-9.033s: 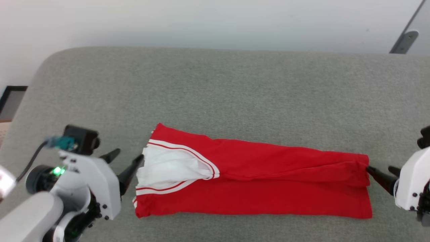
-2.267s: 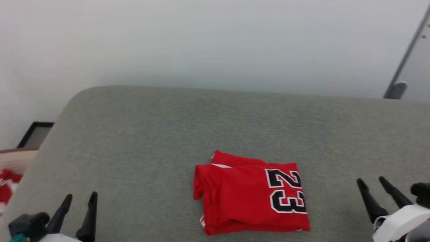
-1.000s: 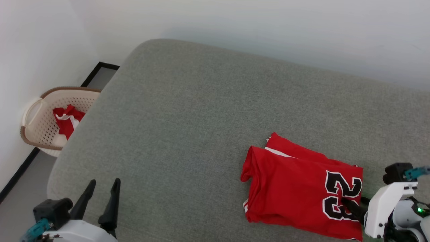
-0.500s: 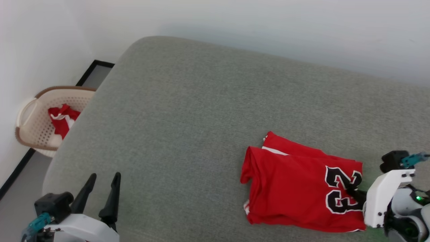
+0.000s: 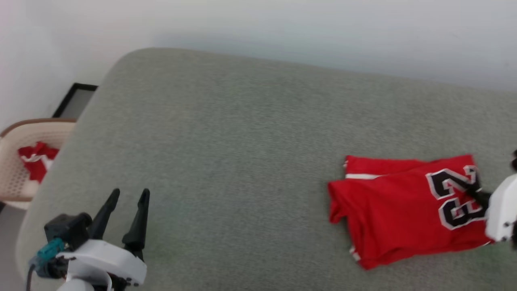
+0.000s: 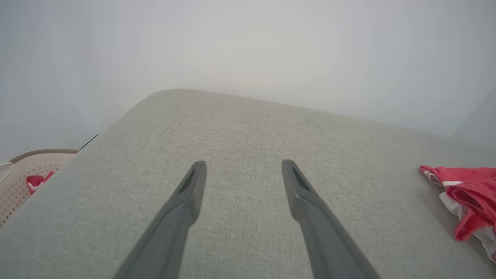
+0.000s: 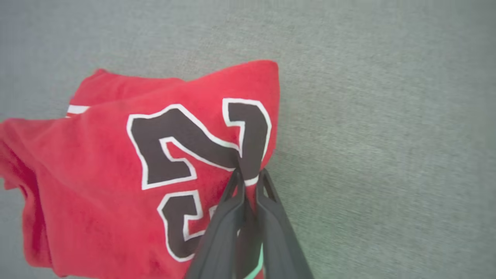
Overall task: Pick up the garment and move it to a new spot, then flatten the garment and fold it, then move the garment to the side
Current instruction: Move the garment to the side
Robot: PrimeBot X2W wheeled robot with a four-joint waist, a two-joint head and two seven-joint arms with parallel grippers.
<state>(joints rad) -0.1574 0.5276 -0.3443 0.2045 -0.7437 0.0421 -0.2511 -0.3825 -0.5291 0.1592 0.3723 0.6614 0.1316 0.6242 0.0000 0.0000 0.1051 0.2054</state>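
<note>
Wide grey cushion (image 5: 242, 141) underneath it all. The folded garment (image 5: 396, 210) lies on its right side, number 23 up. A pale basket (image 5: 16, 178) sits off the left end. The right gripper (image 7: 250, 176) is pinched tight on the garment's edge by the digits. The left gripper (image 5: 130, 193) hovers over bare cushion, spread wide, holding nothing.

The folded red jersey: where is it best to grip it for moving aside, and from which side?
Grip the garment at its right edge beside the 23, coming low from the robot's right; the right gripper is shut there. That edge looks compact, while the left end shows loose, open layers.
</note>
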